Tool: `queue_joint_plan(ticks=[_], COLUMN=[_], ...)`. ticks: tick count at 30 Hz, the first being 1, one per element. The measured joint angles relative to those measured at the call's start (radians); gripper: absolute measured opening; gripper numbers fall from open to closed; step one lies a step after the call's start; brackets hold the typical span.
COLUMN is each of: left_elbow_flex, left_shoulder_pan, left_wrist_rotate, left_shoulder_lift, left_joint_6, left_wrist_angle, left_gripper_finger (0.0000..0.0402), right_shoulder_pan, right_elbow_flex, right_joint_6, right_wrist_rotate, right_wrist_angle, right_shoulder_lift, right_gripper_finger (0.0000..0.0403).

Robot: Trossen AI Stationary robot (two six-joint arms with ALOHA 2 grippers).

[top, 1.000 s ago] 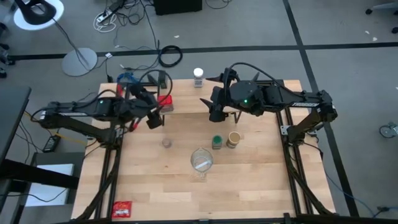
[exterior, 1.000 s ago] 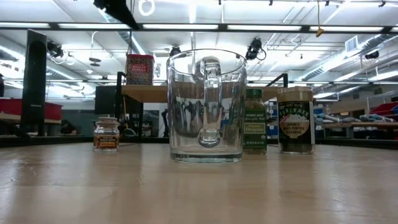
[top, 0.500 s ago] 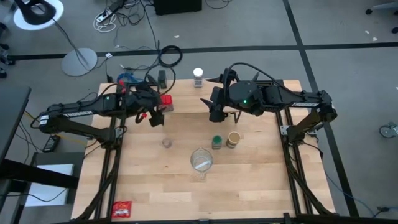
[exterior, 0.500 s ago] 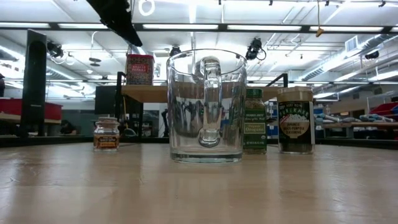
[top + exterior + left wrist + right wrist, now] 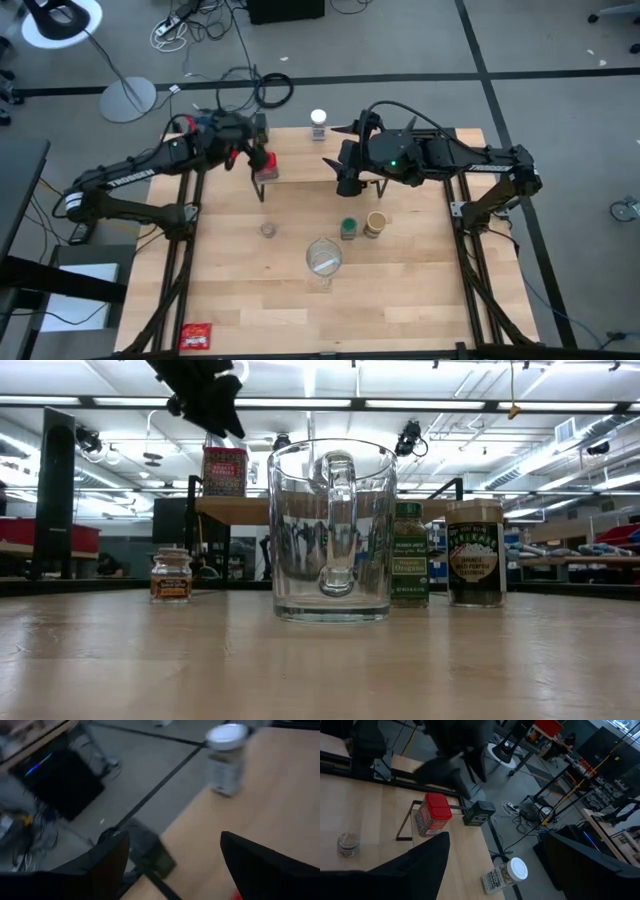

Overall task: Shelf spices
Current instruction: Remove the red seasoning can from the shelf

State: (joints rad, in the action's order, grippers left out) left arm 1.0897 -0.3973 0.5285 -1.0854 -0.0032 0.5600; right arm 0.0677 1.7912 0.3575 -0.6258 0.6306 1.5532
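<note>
Hovering my left gripper (image 5: 246,158) with fingers spread above the red tin (image 5: 266,165) on the light-wood, black-legged shelf (image 5: 240,510) (dark green tin (image 5: 478,813) beside it). Right gripper (image 5: 344,182), also spread, waits high over the back of the table.

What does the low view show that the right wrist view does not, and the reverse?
Only the low view shows the clear glass mug, the green-lidded jar and the tan-lidded jar. Only the right wrist view shows the dark green tin and the white-lidded jar. Both show the red tin on the shelf, the tiny brownish jar and the left arm above.
</note>
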Motion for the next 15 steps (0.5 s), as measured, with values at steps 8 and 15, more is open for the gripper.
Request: queue_joint_plan(ticks=[8,15], left_elbow_flex=[0.021,0.052], left_shoulder_pan=[-0.116,-0.126], left_wrist_rotate=[-0.060,-0.096], left_shoulder_lift=[-0.049,-0.129], left_joint_6=[-0.095,-0.079], left_wrist_angle=[0.004,0.015], left_gripper_finger=[0.0317,0.0317], right_shoulder_pan=[0.000,0.000], right_elbow_flex=[0.000,0.000], right_joint_6=[0.000,0.000], right_wrist_rotate=[0.000,0.000], right_wrist_angle=[0.001,0.025], right_shoulder_lift=[0.000,0.000], right_gripper_finger=[0.0318,0.0318])
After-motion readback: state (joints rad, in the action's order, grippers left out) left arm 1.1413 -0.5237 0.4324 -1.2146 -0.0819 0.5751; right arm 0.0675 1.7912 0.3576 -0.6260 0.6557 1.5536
